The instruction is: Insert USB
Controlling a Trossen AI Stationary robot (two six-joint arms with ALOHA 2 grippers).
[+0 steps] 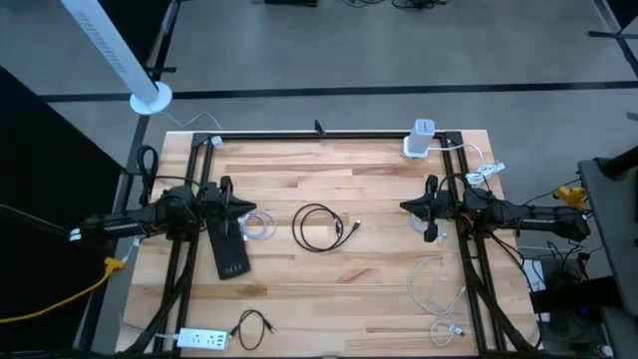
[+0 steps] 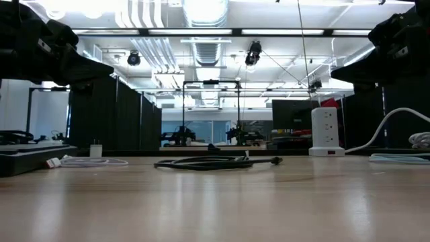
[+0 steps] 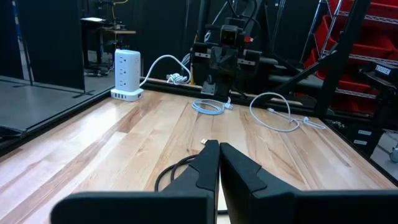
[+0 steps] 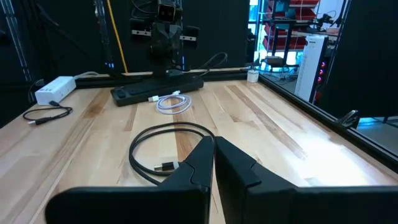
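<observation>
A black USB cable (image 1: 319, 227) lies coiled on the middle of the wooden table, its plug ends (image 1: 356, 224) pointing toward the right arm; it also shows in the low view (image 2: 215, 163) and the right wrist view (image 4: 168, 146). A black power strip (image 1: 230, 251) lies flat near the left arm. My left gripper (image 1: 254, 210) (image 3: 217, 147) hovers shut, above the table, left of the coil. My right gripper (image 1: 403, 206) (image 4: 213, 142) hovers shut to the coil's right. Neither touches anything.
A white tower power strip (image 1: 420, 140) stands at the far edge. A small white cable coil (image 1: 260, 227) lies beside the black strip. A loose white cable (image 1: 431, 289) trails near the right arm. A white power strip (image 1: 199, 339) and short black cable (image 1: 250, 326) lie at the near edge.
</observation>
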